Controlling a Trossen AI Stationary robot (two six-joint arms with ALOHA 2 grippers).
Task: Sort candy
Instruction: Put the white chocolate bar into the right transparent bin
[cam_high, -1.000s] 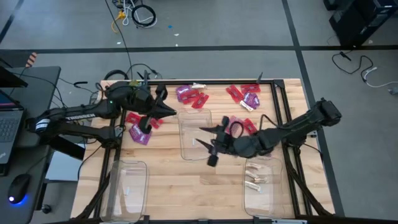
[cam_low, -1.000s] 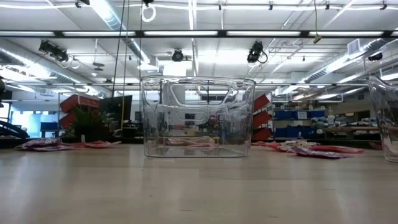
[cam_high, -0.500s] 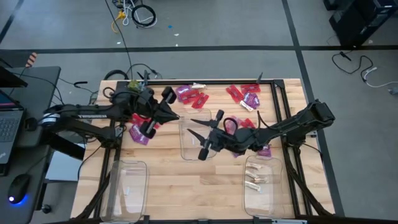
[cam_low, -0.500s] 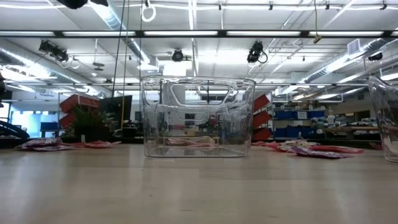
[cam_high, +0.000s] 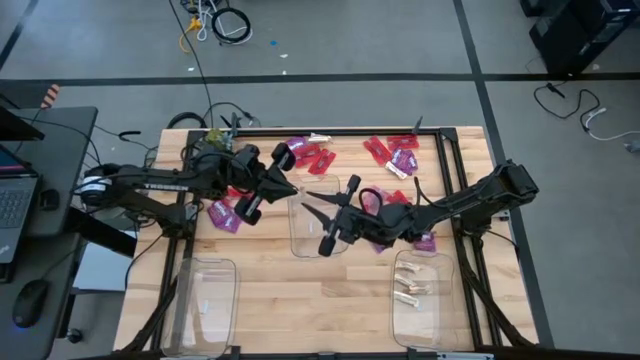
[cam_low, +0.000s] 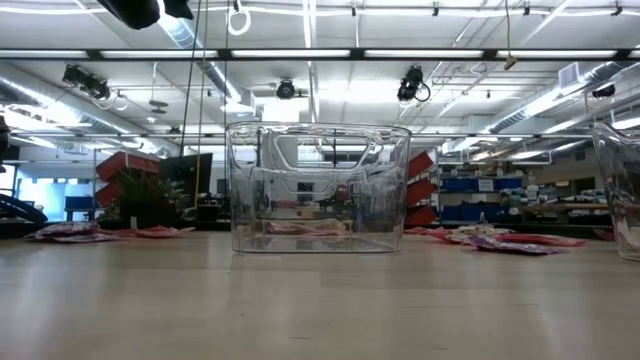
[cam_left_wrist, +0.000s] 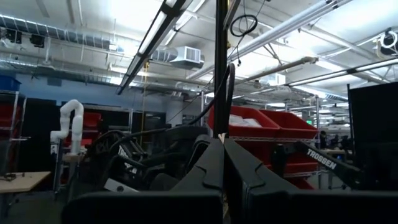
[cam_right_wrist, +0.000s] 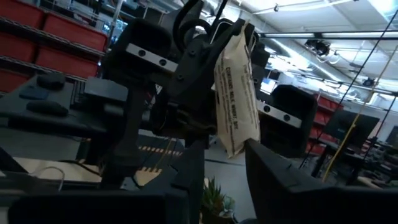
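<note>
Left gripper (cam_high: 292, 188): you are holding it above the far left edge of the middle bin (cam_high: 313, 217), fingers pinched together. In the right wrist view it is gripping a whitish-cream candy (cam_right_wrist: 236, 93) that is hanging upright from the tips; in the high view that piece is too small to make out.

Right gripper (cam_high: 312, 203): you are holding it over the same bin, facing the left gripper, fingers slightly open and closing. Its tips are sitting just beside the left gripper's tips.

Arms: both are reaching in toward the table's middle, the left from the left edge, the right from the right edge.

Loose candy: red packets (cam_high: 378, 150) and purple packets (cam_high: 404, 159) are lying scattered along the far side of the table (cam_high: 270, 275); another purple one (cam_high: 224, 214) is lying at the left under the left arm.

Right bin (cam_high: 417, 294): cream pieces (cam_high: 412, 291) are lying inside it.

Left bin (cam_high: 204, 304): it is sitting at the near left corner; its contents are probably just glare, hard to tell.

Low view: the middle bin is standing centred, candy spread on the table behind it.
</note>
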